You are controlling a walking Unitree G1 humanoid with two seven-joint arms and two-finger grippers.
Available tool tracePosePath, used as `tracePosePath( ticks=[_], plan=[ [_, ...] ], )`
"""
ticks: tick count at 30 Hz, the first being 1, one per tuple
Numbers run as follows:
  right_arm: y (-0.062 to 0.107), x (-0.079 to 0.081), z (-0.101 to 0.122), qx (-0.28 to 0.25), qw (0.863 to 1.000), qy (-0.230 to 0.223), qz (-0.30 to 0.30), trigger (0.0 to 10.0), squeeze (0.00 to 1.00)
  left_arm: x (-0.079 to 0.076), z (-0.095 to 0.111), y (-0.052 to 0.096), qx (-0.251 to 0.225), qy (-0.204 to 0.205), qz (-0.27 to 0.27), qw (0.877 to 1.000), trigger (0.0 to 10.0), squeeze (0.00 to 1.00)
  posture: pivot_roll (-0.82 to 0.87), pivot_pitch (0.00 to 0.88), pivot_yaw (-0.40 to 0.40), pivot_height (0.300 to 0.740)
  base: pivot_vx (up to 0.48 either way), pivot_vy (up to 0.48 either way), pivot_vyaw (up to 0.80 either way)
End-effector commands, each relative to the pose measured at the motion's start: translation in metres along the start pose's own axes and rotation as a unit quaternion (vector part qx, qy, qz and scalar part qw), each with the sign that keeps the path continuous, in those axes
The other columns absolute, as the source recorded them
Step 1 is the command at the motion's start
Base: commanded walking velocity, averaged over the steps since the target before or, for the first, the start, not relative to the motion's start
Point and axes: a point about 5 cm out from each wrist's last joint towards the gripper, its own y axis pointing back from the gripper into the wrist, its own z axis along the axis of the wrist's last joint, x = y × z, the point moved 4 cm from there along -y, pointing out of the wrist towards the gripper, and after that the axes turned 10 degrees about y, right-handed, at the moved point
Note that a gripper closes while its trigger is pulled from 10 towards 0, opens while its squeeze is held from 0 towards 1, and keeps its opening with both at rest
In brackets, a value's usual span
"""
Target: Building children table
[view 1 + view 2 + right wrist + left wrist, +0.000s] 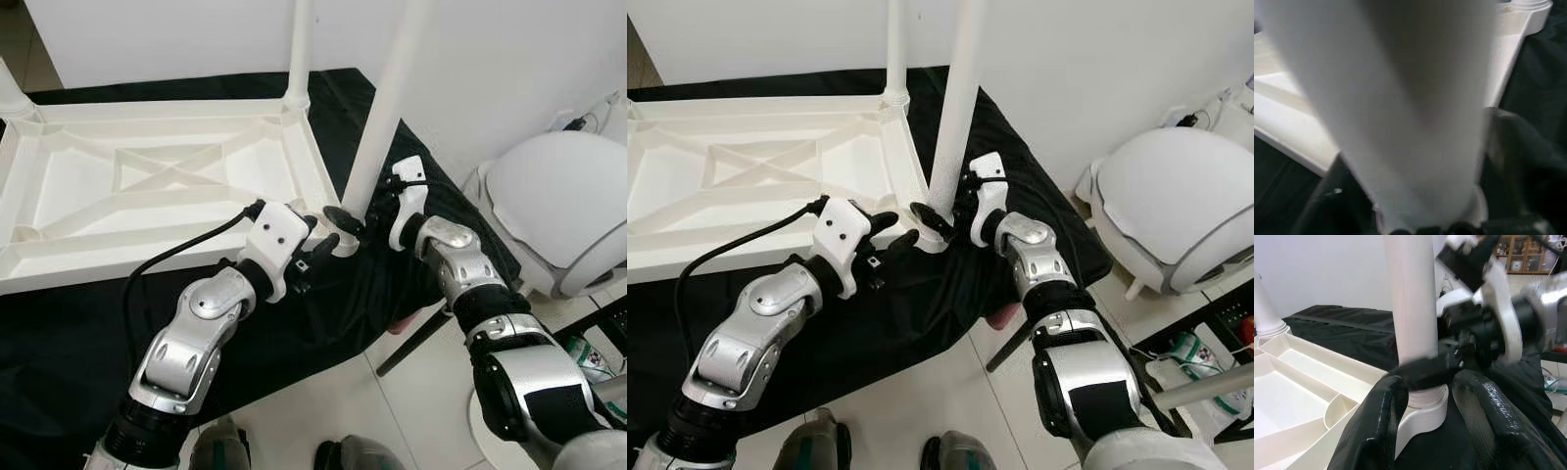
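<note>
A white children's table top [59,257] lies upside down on a black cloth [323,323]. One white leg [300,49] stands in its far right corner. A second white leg [377,127] stands upright in the near right corner socket [1422,413]. My right gripper [348,217] is open around this leg just above the socket, one black finger [1430,372] reaching across it. My left gripper [328,245] is open at the same corner, and its fingers [1378,423] reach to either side of the socket without clasping it.
A third leg [10,93] rises at the table top's far left corner. A large rounded white object [558,206] stands on the tiled floor to the right, near the wall. A dark rod [416,343] slants out from under the cloth. My feet [220,455] are below.
</note>
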Motion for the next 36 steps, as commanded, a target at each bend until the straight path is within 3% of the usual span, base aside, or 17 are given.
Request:
tracePosePath(
  ticks=[1, 12, 13, 14, 15, 22, 24, 27, 28, 30, 32, 35, 36],
  plan=[
    [-0.002, -0.001, 0.002, -0.005, 1.000, 0.004, -0.005, 0.0, 0.00, 0.001, 0.002, -0.002, -0.005, -0.004, 0.005, 1.000, 10.0, 0.00, 0.02, 0.000, -0.069, 0.740, 0.000, 0.000, 0.00],
    [0.000, -0.001, -0.007, -0.007, 0.999, -0.009, -0.044, 0.0, 0.00, 0.001, 0.001, -0.002, -0.005, -0.003, 0.008, 1.000, 10.0, 0.00, 0.02, 0.000, -0.080, 0.740, 0.000, 0.000, 0.00],
    [0.002, -0.003, -0.008, -0.006, 0.998, -0.011, -0.065, 4.8, 0.00, 0.000, 0.001, -0.002, -0.005, -0.002, 0.008, 1.000, 10.0, 0.00, 0.02, 0.000, -0.080, 0.740, 0.000, 0.000, 0.00],
    [0.002, -0.003, -0.008, -0.006, 0.998, -0.011, -0.065, 4.8, 0.00, 0.000, 0.001, -0.002, -0.005, -0.002, 0.008, 1.000, 10.0, 0.00, 0.02, 0.000, -0.080, 0.740, 0.000, 0.000, 0.00],
    [0.003, -0.005, -0.010, -0.005, 0.996, -0.015, -0.082, 10.0, 0.00, -0.001, 0.000, -0.002, -0.005, -0.001, 0.008, 1.000, 10.0, 0.00, 0.01, 0.000, -0.081, 0.740, 0.000, 0.000, 0.00],
    [0.009, -0.012, -0.014, 0.000, 0.985, -0.057, -0.165, 10.0, 0.00, -0.002, -0.001, -0.001, -0.003, 0.003, 0.007, 1.000, 10.0, 0.00, 0.00, 0.009, -0.078, 0.740, 0.000, 0.000, 0.00],
    [0.012, -0.019, -0.017, 0.016, 0.971, -0.078, -0.227, 10.0, 0.00, -0.003, -0.001, -0.001, -0.003, 0.005, 0.004, 1.000, 10.0, 0.00, 0.00, 0.011, -0.074, 0.740, 0.000, 0.000, 0.00],
    [0.013, -0.022, -0.017, 0.020, 0.961, -0.087, -0.261, 10.0, 0.00, -0.003, -0.001, -0.001, -0.003, 0.005, 0.003, 1.000, 10.0, 0.00, -0.01, 0.011, -0.071, 0.740, 0.000, 0.000, 0.00],
    [0.015, -0.024, -0.017, 0.027, 0.950, -0.093, -0.296, 10.0, 0.00, -0.004, -0.001, -0.002, -0.003, 0.006, 0.001, 1.000, 10.0, 0.00, -0.01, 0.010, -0.069, 0.740, 0.000, 0.000, 0.00],
    [0.015, -0.024, -0.017, 0.027, 0.950, -0.093, -0.296, 10.0, 0.00, -0.004, -0.001, -0.002, -0.003, 0.006, 0.001, 1.000, 10.0, 0.00, -0.01, 0.010, -0.069, 0.740, 0.000, 0.000, 0.00],
    [0.014, -0.022, -0.013, 0.030, 0.922, -0.115, -0.369, 10.0, 0.00, -0.005, -0.001, -0.003, -0.003, 0.006, -0.002, 1.000, 10.0, 0.00, -0.02, 0.009, -0.066, 0.740, 0.000, 0.000, 0.00],
    [0.009, -0.013, -0.012, 0.034, 0.918, -0.127, -0.374, 10.0, 0.00, -0.005, -0.001, -0.003, -0.003, 0.006, -0.004, 1.000, 10.0, 0.00, -0.01, 0.008, -0.068, 0.740, 0.000, 0.000, 0.00],
    [0.003, -0.003, -0.010, 0.034, 0.922, -0.130, -0.363, 10.0, 0.00, -0.006, -0.001, -0.004, -0.004, 0.006, -0.005, 1.000, 10.0, 0.00, -0.01, 0.008, -0.067, 0.740, 0.000, 0.000, 0.00]
  ],
)
